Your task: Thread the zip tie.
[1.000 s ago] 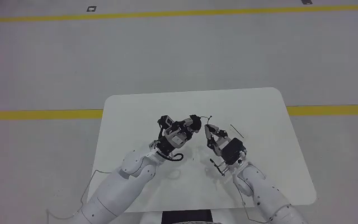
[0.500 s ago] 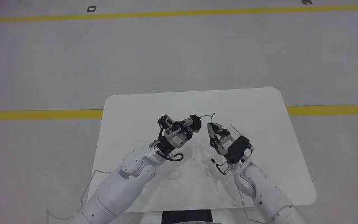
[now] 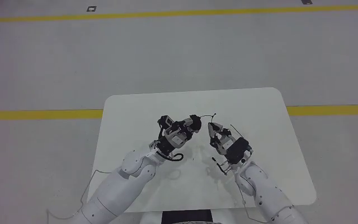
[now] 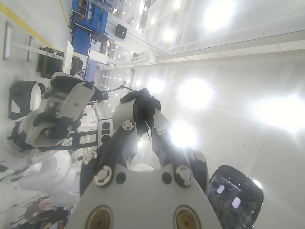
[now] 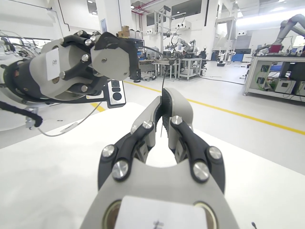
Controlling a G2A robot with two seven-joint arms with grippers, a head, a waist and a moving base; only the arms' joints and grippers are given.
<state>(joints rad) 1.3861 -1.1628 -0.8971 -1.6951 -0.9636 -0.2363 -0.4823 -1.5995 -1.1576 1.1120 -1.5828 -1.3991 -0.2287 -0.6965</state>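
Bright, even overhead light washes the table (image 3: 263, 106) from edge to edge. In the left wrist view ceiling lamps (image 4: 215, 13) flare into broad white glare behind the left end effector (image 4: 143, 97), and both wrist views bow straight lines near their edges.

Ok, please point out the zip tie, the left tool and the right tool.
zip tie (image 5: 164, 79), right wrist view, on its upright strap.
left tool (image 4: 142, 98), left wrist view, midway between its fingertips.
right tool (image 5: 164, 96), right wrist view, midway between its fingertips.
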